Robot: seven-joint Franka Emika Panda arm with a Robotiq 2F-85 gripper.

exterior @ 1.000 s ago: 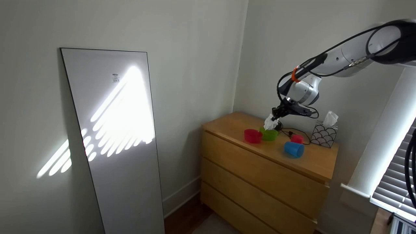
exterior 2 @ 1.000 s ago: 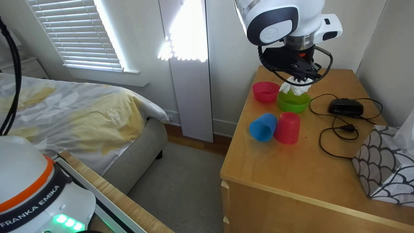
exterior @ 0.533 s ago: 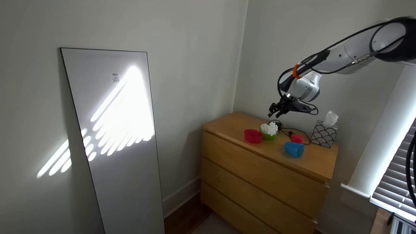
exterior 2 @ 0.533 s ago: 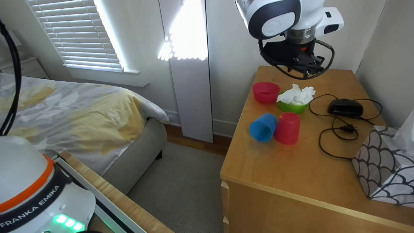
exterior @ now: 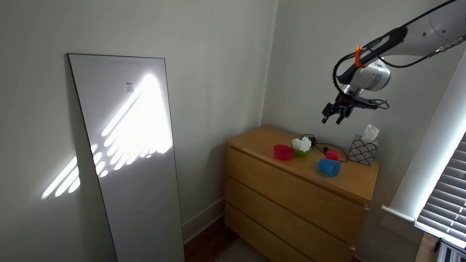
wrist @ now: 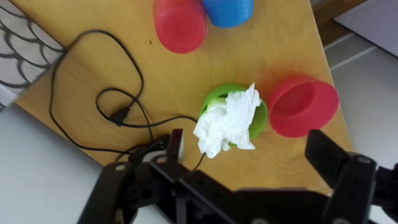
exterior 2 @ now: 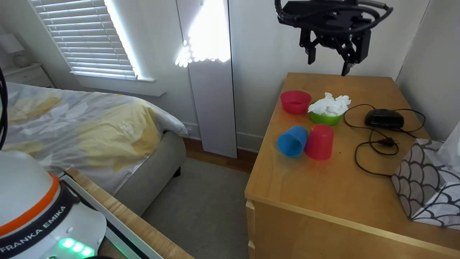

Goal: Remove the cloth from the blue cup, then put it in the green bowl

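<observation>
The cloth (exterior 2: 329, 105), white and crumpled, rests in the green bowl (exterior 2: 325, 119) and spills over its rim; the wrist view shows the cloth (wrist: 228, 119) covering much of the bowl (wrist: 260, 121). On its side nearby lies the blue cup (exterior 2: 291, 141), its mouth facing that exterior camera and no cloth visible inside. In the wrist view only part of the blue cup (wrist: 229, 12) shows at the top edge. My gripper (exterior 2: 328, 67) hangs well above the dresser, apart from everything, its fingers spread wide with nothing between them. An exterior view also shows the gripper (exterior: 331, 121) raised.
A red bowl (exterior 2: 295, 102) stands beside the green one, and a red cup (exterior 2: 319, 142) touches the blue cup. Behind them are a black device (exterior 2: 383, 118) with loose cords and a patterned tissue box (exterior 2: 424, 183). The dresser's front edge (exterior: 291, 174) runs close to the bowls.
A second ago the gripper held the cloth at the green bowl. It has opened, leaving the cloth there, then risen and drawn back toward the robot's base.
</observation>
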